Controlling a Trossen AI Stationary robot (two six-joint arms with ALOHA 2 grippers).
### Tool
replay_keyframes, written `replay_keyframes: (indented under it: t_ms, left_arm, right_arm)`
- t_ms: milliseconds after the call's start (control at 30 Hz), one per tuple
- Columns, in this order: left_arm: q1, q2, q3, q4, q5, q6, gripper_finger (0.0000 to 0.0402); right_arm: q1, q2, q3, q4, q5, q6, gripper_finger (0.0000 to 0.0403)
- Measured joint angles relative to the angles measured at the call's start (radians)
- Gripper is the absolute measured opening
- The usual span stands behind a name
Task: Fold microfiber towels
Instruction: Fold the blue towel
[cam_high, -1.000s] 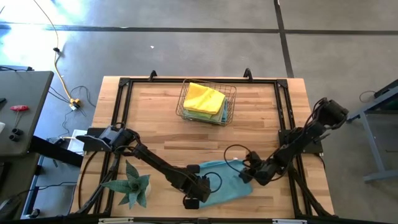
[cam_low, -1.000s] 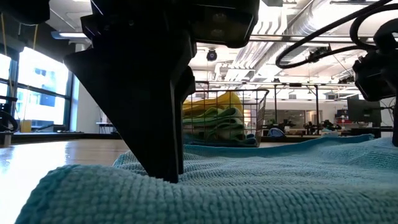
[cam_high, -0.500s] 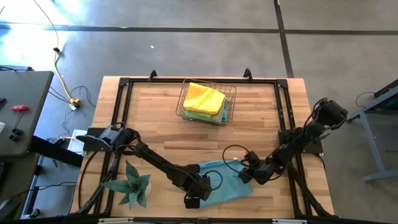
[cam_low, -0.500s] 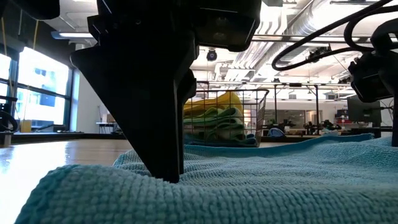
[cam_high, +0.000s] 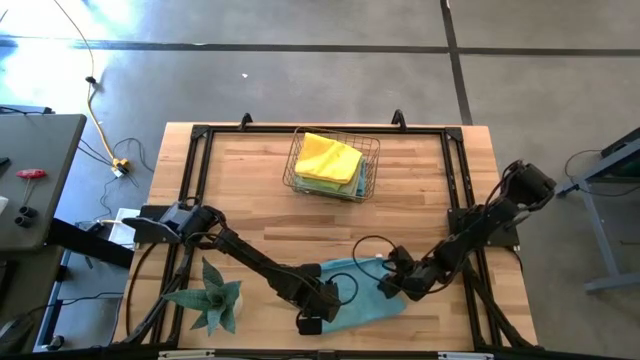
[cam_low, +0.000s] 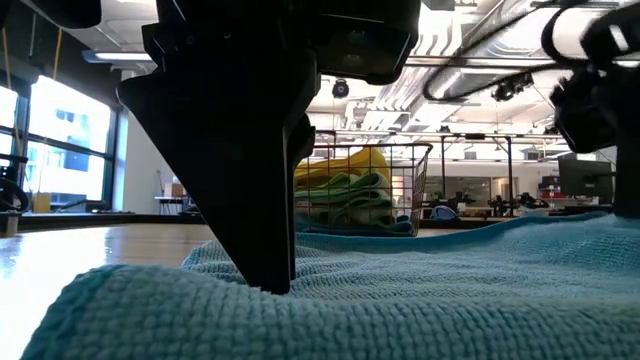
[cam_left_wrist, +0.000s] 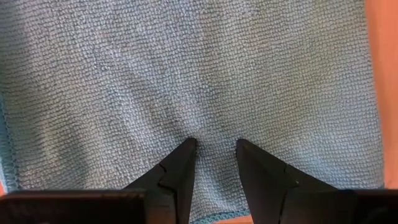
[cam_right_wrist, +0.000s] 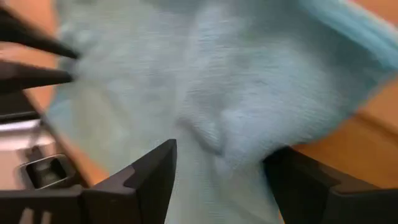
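Light-blue towel (cam_high: 360, 290) lay flat near tabletop's front edge, long axis L-R. Left gripper (cam_left_wrist: 213, 144) pinned its left part, fingertips slightly apart, gripping nothing. Right gripper (cam_right_wrist: 219, 163), jaws wide, straddled the right edge, so nearer for the fold.

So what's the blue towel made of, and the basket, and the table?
The blue towel looks like soft microfiber cloth: its surface is covered in tiny bumpy loops and looks matte. The basket seems to be thin metal wire, since you can see through its grid. The table top looks like light wood with long plank stripes.
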Motion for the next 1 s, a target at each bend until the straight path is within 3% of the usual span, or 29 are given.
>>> replay_keyframes:
  t_ms: [200, 467, 700, 1000]
  left_arm:
    - [0.0, 0.0, 0.0, -0.002, -0.003, 0.0, 0.011]
    - [0.0, 0.0, 0.0, -0.002, -0.005, 0.0, 0.011]
    - [0.0, 0.0, 0.016, -0.006, -0.003, -0.009, 0.011]
    - [-0.004, -0.012, 0.161, -0.081, 0.006, 0.002, 0.011]
  right_arm:
    - [-0.02, 0.091, 0.021, 0.071, -0.024, -0.006, 0.0176]
    - [-0.018, 0.077, 0.018, 0.04, -0.062, -0.034, 0.0013]
    - [-0.018, 0.0, 0.018, -0.04, -0.114, -0.032, 0.001]
    - [-0.03, -0.132, 0.017, -0.301, -0.175, -0.009, 0.0002]
